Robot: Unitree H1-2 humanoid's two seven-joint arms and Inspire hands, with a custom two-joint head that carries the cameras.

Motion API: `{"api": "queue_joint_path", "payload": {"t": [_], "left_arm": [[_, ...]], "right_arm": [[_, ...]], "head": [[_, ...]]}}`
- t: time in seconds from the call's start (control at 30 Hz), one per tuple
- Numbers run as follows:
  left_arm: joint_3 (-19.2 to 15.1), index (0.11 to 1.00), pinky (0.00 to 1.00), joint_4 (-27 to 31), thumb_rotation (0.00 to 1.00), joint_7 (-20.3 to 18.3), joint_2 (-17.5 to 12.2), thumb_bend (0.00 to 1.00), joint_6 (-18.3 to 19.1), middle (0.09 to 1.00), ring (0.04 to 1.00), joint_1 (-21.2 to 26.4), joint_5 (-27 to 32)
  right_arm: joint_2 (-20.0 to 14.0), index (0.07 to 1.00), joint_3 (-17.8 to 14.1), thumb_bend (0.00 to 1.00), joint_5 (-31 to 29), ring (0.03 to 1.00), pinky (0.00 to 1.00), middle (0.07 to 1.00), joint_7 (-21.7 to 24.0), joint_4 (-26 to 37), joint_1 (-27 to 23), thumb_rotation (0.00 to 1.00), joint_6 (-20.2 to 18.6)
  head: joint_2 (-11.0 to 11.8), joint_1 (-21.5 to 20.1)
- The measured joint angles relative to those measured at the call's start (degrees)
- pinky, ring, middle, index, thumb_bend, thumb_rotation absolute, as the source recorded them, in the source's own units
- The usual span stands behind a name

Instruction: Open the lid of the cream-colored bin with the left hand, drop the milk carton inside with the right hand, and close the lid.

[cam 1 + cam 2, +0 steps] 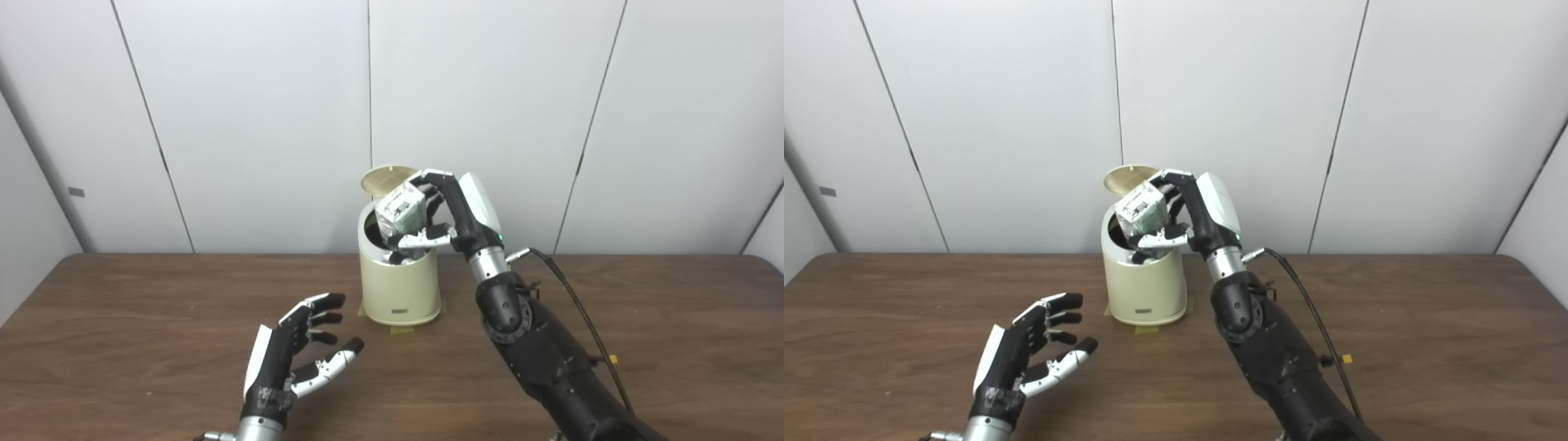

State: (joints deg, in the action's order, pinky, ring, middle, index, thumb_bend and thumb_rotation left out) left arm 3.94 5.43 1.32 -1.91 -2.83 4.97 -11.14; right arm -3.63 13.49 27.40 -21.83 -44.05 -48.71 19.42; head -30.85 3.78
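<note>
With the lid (387,179) flipped up at the back of the bin (399,288), the right hand (450,214) has the milk carton (401,209) clamped between fingers and thumb, tilted, right over the open mouth, its lower end dipping just inside the rim. Down at seven o'clock from the bin, the left hand (293,350) hovers above the brown surface (122,318), fingers spread, gripping nothing, well apart from the bin. Yellowish tape (402,330) shows at the bin's base.
</note>
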Motion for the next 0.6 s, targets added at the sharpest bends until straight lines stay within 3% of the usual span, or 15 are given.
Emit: {"api": "queue_joint_path", "payload": {"t": [0.27,0.3,0.37,0.5,0.6], "left_arm": [[-0.1,0.739,0.60,0.0,0.12,0.0,0.0,0.62,0.0,0.775,0.731,0.0,0.0],[-0.1,0.739,0.59,0.0,0.12,0.0,-0.1,0.62,0.0,0.776,0.731,0.0,0.1],[-0.1,0.740,0.59,0.0,0.12,0.0,-0.2,0.62,0.0,0.778,0.736,0.0,0.1],[0.0,0.737,0.60,0.0,0.12,0.0,-0.3,0.61,0.0,0.776,0.737,0.0,0.1],[-0.1,0.733,0.60,0.0,0.12,0.0,-0.3,0.62,0.0,0.775,0.738,0.0,0.2]], "right_arm": [[-0.1,0.495,-0.3,0.52,0.0,0.493,0.36,0.670,1.2,0.7,0.2,0.13,-0.3],[-0.1,0.591,-0.2,0.73,0.1,0.516,0.37,0.691,1.4,1.1,0.3,0.09,-0.7],[-0.1,0.681,-0.2,0.84,0.1,0.558,0.40,0.728,1.4,1.3,0.4,0.08,-0.8],[-0.5,0.846,-0.1,0.88,0.2,0.675,0.51,0.845,1.9,1.4,0.5,0.10,-0.8],[-0.9,0.881,0.0,0.88,0.4,0.740,0.58,0.875,2.6,1.4,0.8,0.11,-0.8]], "head": [[0.0,-0.1],[0.0,-0.2],[0.0,-0.2],[-0.1,-0.2],[-0.2,-0.2]]}}
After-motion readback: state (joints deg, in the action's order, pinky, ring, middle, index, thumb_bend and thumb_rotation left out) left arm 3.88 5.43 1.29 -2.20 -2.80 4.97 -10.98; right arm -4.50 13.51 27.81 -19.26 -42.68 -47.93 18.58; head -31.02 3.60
